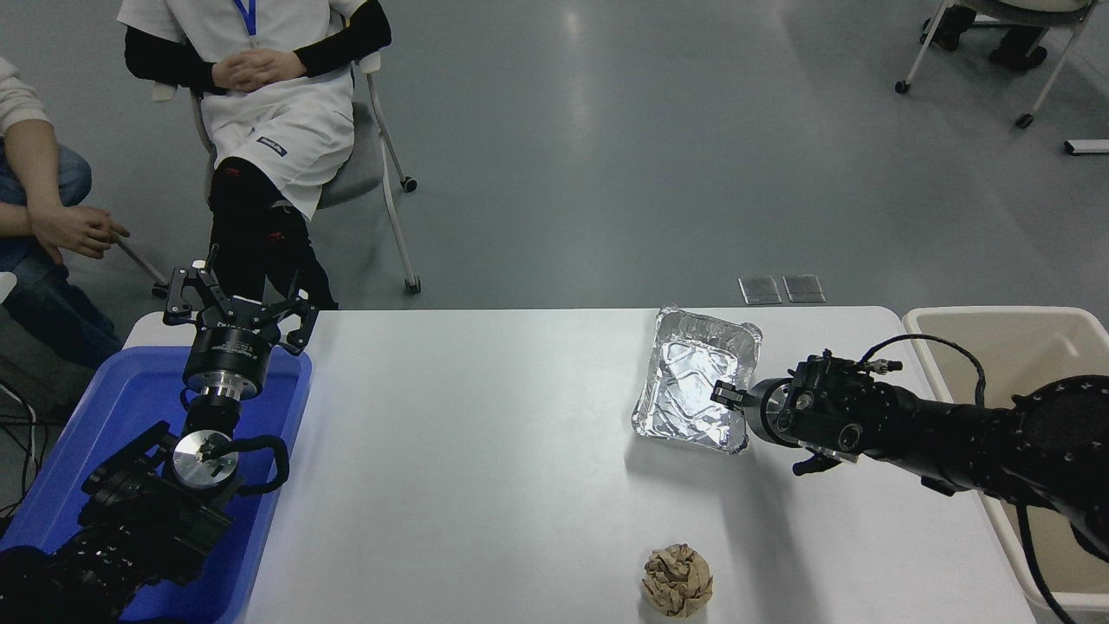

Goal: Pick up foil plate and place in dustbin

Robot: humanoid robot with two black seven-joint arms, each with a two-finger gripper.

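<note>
The shiny, crinkled rectangular aluminium-foil plate (pixel 693 381) sits toward the far right of the white desk (pixel 485 451). Its right wall is pinched in the jaws of the black right gripper (pixel 726 397), which reaches in from the right edge; the jaws are closed on that rim. A shadow beneath the plate's near edge suggests it is partly raised or tilted, though whether it is wholly clear of the desk cannot be told.

The large cream plastic rectangular dustbin (pixel 918 325) stands just beyond the desk's right end, well apart from the plate, with the right arm lying across its rim.

Step in hand, by judgement: the grasp is made and the lift is under way. The next move calls for raising the plate clear, carrying it rightward over the bin's rim, then releasing. Thin foil may buckle or slip under a one-sided pinch.

The black left gripper (pixel 236 305) hangs parked over the blue plastic tub (pixel 130 390) at lower left, jaws spread, empty. A brown crumpled paper ball (pixel 677 580) rests near the desk's front edge.
</note>
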